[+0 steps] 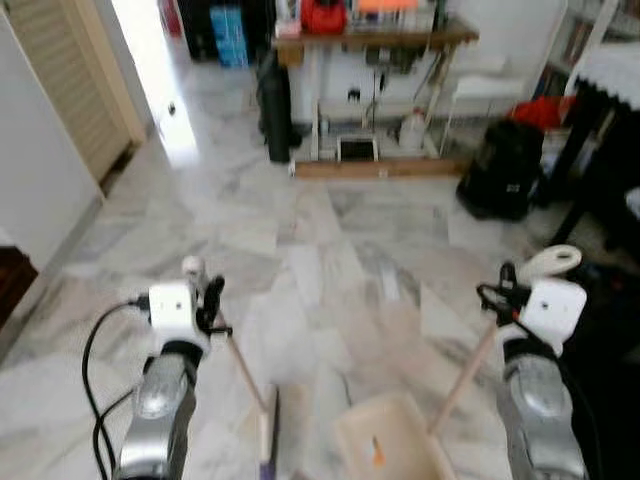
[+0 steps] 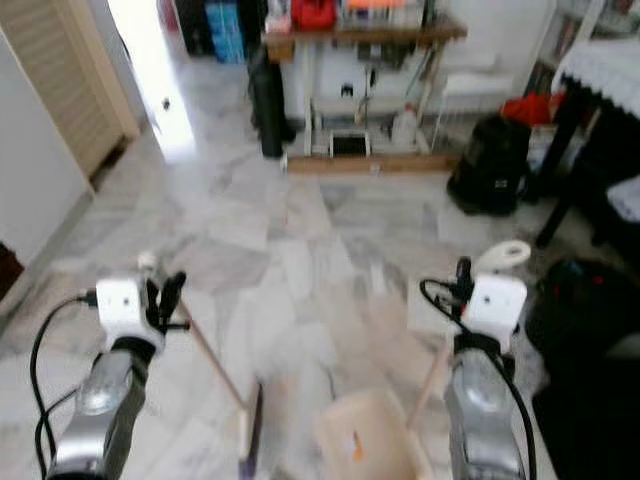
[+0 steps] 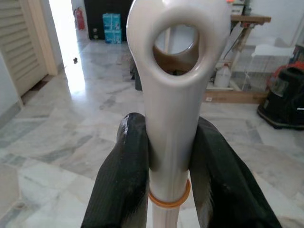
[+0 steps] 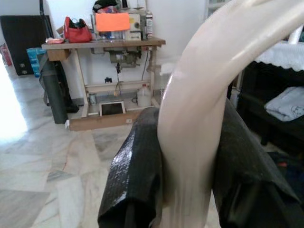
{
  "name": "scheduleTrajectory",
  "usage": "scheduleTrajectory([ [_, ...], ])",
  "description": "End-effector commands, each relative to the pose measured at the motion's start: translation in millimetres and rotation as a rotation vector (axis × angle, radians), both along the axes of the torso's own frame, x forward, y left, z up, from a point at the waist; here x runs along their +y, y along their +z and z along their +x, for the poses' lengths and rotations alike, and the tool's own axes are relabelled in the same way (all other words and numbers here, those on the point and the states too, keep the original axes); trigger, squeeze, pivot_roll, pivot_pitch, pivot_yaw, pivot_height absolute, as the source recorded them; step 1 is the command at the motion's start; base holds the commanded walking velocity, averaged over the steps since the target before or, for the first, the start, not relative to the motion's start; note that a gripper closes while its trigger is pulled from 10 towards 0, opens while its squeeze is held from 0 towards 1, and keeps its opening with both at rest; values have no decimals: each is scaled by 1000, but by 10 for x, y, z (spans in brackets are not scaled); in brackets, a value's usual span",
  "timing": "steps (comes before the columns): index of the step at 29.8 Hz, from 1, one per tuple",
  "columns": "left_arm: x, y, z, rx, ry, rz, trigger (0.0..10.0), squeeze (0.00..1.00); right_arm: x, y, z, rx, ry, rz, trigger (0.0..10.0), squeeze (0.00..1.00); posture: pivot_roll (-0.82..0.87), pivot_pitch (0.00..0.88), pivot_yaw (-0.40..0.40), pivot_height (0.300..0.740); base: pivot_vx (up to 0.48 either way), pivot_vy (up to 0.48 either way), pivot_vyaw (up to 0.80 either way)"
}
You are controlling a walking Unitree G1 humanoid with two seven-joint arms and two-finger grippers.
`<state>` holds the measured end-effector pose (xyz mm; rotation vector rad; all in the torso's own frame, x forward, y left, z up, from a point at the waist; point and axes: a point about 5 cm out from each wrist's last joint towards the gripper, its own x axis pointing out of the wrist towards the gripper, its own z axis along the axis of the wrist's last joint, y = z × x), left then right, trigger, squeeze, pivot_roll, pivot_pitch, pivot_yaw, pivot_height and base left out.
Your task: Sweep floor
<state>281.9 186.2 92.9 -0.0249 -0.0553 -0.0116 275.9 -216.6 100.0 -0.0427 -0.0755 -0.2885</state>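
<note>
While marble floor (image 1: 330,240) lies open ahead, left gripper (image 3: 168,156) clamps broom (image 1: 262,425), right gripper (image 4: 190,166) clamps dustpan (image 1: 395,440).

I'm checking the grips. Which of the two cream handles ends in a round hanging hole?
The broom handle in the left gripper: it ends in a round hole. The dustpan handle in the right gripper curves over, with an oval hole near its end.

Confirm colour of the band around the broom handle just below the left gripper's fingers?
Orange: a thin ring around the cream broom handle. Clearest in the left wrist view.
</note>
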Motion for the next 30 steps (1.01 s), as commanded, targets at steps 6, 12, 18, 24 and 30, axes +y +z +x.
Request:
scheduleTrajectory([
  [6,75,72,11,-29,25,19,10000,0,81,101,59,-49,25,13,10000,0,-53,0,18,740,370,0,0],
  [12,72,74,9,-31,24,18,10000,0,90,105,60,-51,26,9,10000,0,-54,0,19,740,371,0,0],
  [18,79,60,0,-27,30,19,10000,0,95,129,66,-67,33,7,10000,0,-64,0,22,740,374,0,0],
  [24,68,44,-18,-23,26,17,10000,0,72,135,76,-59,26,2,10000,0,-63,0,23,740,374,0,0],
  [30,68,49,-21,-26,25,16,10000,0,93,136,76,-65,37,10,10000,0,-61,0,23,740,372,0,0],
])
